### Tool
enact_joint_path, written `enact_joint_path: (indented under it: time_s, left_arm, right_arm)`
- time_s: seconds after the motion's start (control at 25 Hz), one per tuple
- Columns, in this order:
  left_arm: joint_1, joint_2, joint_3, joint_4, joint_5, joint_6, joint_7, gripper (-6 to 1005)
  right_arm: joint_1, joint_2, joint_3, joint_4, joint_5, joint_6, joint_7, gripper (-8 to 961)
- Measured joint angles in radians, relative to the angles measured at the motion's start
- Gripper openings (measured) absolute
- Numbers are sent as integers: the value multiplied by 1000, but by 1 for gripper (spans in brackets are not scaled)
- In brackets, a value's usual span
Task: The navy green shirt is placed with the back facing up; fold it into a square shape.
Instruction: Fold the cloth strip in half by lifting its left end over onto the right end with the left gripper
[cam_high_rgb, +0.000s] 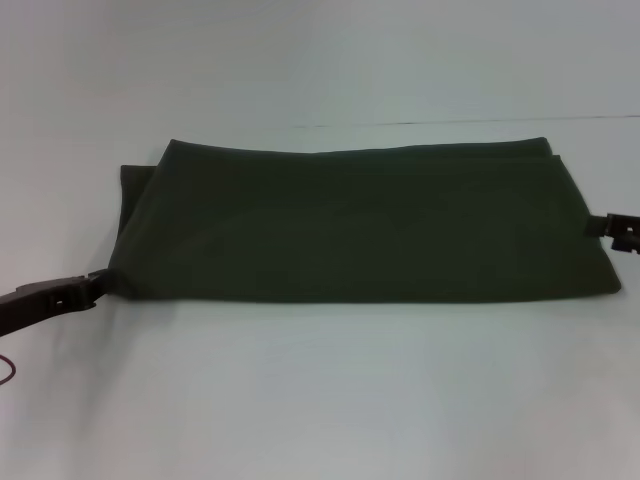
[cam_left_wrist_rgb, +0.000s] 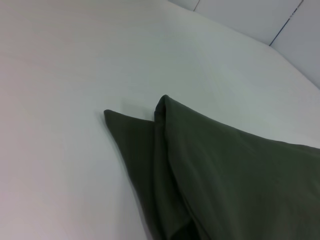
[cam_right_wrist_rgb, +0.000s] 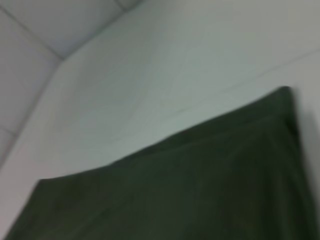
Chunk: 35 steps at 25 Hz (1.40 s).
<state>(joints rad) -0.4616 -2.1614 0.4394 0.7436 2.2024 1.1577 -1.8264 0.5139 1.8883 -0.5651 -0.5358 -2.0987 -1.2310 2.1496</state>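
The navy green shirt (cam_high_rgb: 350, 225) lies folded into a wide, flat band across the middle of the white table (cam_high_rgb: 320, 400). A lower layer sticks out at its far left corner (cam_left_wrist_rgb: 125, 135). My left gripper (cam_high_rgb: 98, 283) is at the shirt's near left corner, level with the table. At the middle of the shirt's right edge is my right gripper (cam_high_rgb: 603, 227). Both wrist views show only the shirt (cam_right_wrist_rgb: 200, 190), the table and the pale panels beyond it, with none of either gripper's own parts in them.
A thin seam line (cam_high_rgb: 450, 123) crosses the table behind the shirt. A bit of red cable (cam_high_rgb: 8, 370) shows at the left edge under my left arm. Pale wall panels (cam_left_wrist_rgb: 280, 20) rise beyond the table's far side.
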Motion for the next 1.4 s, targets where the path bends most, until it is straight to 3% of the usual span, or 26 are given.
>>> enact_joint_path:
  time_s: [0.76,1.4]
  left_arm:
    - [3,0,-1,0,0,2,-1,25]
    - [3,0,-1,0,0,1,1,26]
  right_arm:
    - [-21,9,3,-5,-69,35,32,696]
    - [-11,35,-4,5,-69,44,24,563]
